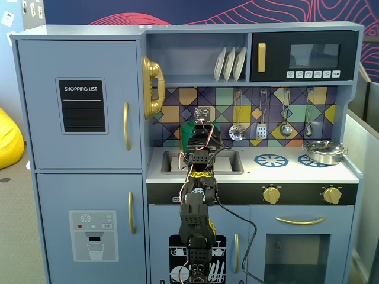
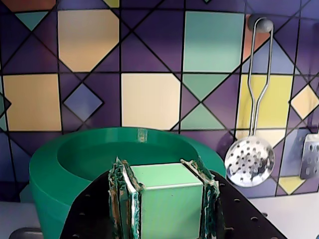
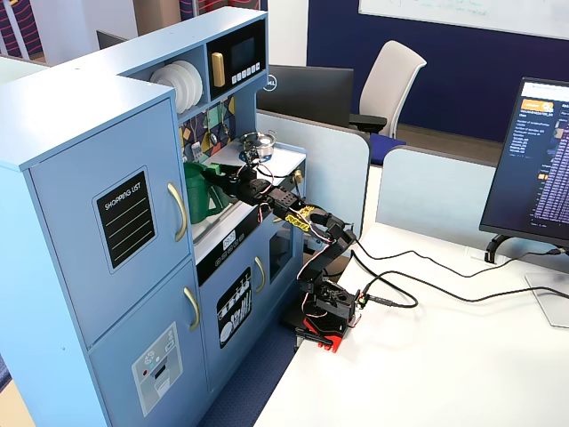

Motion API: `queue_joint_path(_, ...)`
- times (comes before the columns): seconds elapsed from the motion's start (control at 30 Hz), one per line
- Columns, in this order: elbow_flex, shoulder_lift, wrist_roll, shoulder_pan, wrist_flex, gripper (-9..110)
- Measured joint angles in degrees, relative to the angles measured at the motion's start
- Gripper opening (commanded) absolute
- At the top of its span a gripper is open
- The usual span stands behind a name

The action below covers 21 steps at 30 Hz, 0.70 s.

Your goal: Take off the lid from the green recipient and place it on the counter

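Gripper (image 2: 167, 199) closed on light-green handle (image 2: 167, 191) of lid (image 2: 79, 159), fingers pressed against both sides. Lid sat atop green container (image 3: 197, 191), in sink (image 1: 228, 161). Slotted spoon (image 2: 249, 160) hung on tiled wall.

So the lid (image 2: 119, 152) is a flat dark-green disc, still sitting level on top of the green recipient (image 3: 200, 191), with its lighter-green square handle sticking up in the middle. The recipient's a tall dark-green bucket, upright in the sink, in front of the tiled wall.
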Motion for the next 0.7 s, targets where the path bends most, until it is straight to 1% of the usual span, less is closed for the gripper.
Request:
queue_joint_path(0.17,-0.09,0.09,-1.32,-0.53,-4.31,0)
queue_joint_path(0.4,-0.09,0.09,-2.9,0.09,-6.59,0)
queue_joint_path(0.5,-1.05,0.09,-2.99,2.9,-6.94,0)
queue_joint_path(0.7,-3.25,-0.18,-2.9,12.66,-7.65,0)
